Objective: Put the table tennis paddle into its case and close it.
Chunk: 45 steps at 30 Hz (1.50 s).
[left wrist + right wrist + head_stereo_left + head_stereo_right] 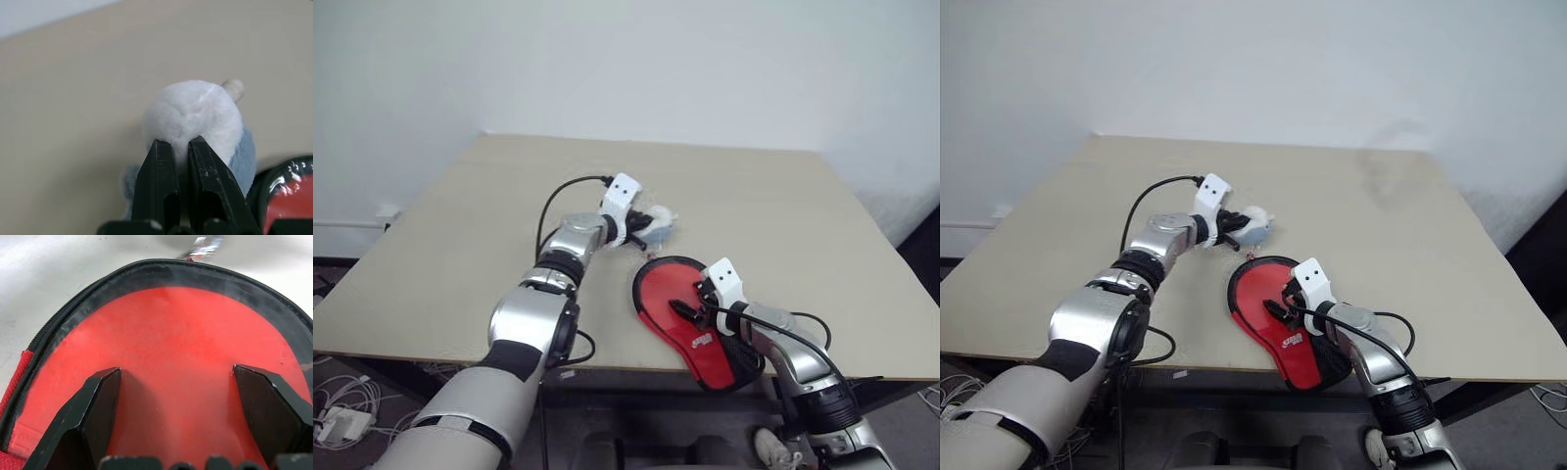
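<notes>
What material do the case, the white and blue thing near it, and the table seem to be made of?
Case: probably fabric with black edging and a glossy clear plastic side, since it glints. Toy: fuzzy plush, matte. Table: smooth beige board, maybe laminate.

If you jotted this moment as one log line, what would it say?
left gripper: shut on white-and-blue fluffy soft toy | right gripper: open over red, black-edged paddle-shaped case | case: flat on beige table
</notes>
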Each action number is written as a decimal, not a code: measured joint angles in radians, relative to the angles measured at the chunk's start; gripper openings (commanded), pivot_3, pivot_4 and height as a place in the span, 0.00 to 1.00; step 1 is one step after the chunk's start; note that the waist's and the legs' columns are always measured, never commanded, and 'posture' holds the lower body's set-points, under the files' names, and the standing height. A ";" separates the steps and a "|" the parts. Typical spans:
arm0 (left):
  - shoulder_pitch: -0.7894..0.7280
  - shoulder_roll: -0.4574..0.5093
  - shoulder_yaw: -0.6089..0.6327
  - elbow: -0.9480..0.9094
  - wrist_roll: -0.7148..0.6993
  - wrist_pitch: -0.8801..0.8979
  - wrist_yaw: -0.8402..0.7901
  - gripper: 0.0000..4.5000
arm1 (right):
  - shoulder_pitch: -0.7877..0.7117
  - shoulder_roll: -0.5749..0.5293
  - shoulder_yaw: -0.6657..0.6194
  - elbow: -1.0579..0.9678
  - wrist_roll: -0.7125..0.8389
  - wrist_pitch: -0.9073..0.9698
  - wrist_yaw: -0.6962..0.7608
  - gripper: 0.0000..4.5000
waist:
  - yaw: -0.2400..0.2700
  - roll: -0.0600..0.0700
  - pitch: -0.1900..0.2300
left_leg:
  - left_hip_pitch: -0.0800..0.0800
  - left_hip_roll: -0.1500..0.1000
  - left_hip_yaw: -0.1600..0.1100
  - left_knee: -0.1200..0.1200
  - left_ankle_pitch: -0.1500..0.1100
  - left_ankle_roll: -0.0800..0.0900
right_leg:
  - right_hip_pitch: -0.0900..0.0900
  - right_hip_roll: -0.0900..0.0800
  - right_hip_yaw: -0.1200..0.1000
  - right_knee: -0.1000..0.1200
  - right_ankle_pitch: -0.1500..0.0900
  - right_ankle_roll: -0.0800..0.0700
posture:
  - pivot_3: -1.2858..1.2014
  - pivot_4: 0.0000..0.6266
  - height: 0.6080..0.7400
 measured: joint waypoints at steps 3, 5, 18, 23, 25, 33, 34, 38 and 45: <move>-0.001 -0.077 0.000 0.010 0.013 -0.018 0.036 0.00 | 0.006 -0.003 -0.003 -0.006 0.000 0.000 -0.004 0.88 | 0.006 0.000 0.000 | 0.000 0.000 0.000 0.000 0.000 0.000 | 0.000 0.000 0.000 0.000 0.000 0.000 | 0.52 0.00 1.00; -0.001 -0.118 -0.002 0.010 0.029 -0.033 0.041 0.00 | 0.012 -0.003 -0.004 -0.013 0.000 0.000 -0.010 0.88 | 0.008 0.000 0.000 | 0.000 0.000 0.000 0.000 -0.001 -0.001 | 0.000 0.000 0.000 -0.001 0.000 0.000 | 0.52 0.00 1.00; 0.056 -0.249 -0.035 0.008 0.068 -0.102 -0.018 0.00 | 0.054 -0.010 -0.013 -0.057 -0.001 0.000 -0.042 0.88 | 0.026 0.002 -0.001 | 0.000 -0.001 0.000 0.000 -0.003 -0.004 | 0.001 -0.001 0.000 -0.003 0.000 0.000 | 0.52 0.00 1.00; 0.106 -0.262 -0.077 -0.016 0.104 -0.177 -0.043 0.00 | 0.059 -0.015 -0.013 -0.062 -0.002 0.000 -0.046 0.88 | 0.031 0.004 -0.003 | 0.000 -0.001 -0.001 0.000 -0.003 -0.003 | 0.002 -0.001 -0.001 -0.005 0.000 0.000 | 0.52 0.00 1.00; 0.117 -0.262 -0.079 -0.021 0.106 -0.195 -0.050 0.00 | 0.061 -0.017 -0.013 -0.064 -0.002 0.000 -0.047 0.88 | 0.032 0.005 -0.003 | 0.000 -0.001 -0.001 0.000 -0.003 -0.003 | 0.002 -0.001 -0.001 -0.006 0.000 0.000 | 0.52 0.00 1.00; 0.142 -0.260 -0.060 -0.058 0.061 -0.179 -0.222 0.00 | 0.067 -0.023 -0.013 -0.072 -0.003 0.000 -0.051 0.88 | 0.040 0.006 -0.004 | 0.000 -0.001 -0.001 -0.001 -0.004 -0.003 | 0.003 -0.001 -0.001 -0.009 0.000 -0.001 | 0.52 0.00 1.00; 0.142 -0.260 -0.055 -0.062 0.048 -0.166 -0.244 0.06 | 0.067 -0.023 -0.013 -0.072 -0.003 0.000 -0.051 0.88 | 0.040 0.006 -0.004 | 0.000 -0.001 -0.001 -0.001 -0.004 -0.003 | 0.003 -0.001 -0.001 -0.009 0.000 -0.001 | 0.52 0.00 1.00; 0.149 -0.258 -0.037 -0.091 0.009 -0.141 -0.349 0.34 | 0.067 -0.022 -0.011 -0.072 -0.004 0.000 -0.051 0.88 | 0.040 0.007 -0.004 | 0.000 -0.001 -0.001 -0.001 -0.003 -0.003 | 0.003 0.000 -0.001 -0.009 0.000 -0.001 | 0.52 0.00 1.00; 0.160 -0.227 -0.035 -0.144 -0.015 -0.070 -0.441 0.73 | 0.066 -0.027 0.002 -0.078 -0.007 0.000 -0.035 0.88 | 0.031 0.009 -0.006 | 0.000 -0.001 -0.002 -0.001 -0.002 0.000 | 0.003 0.000 -0.001 -0.009 0.000 -0.001 | 0.52 0.00 1.00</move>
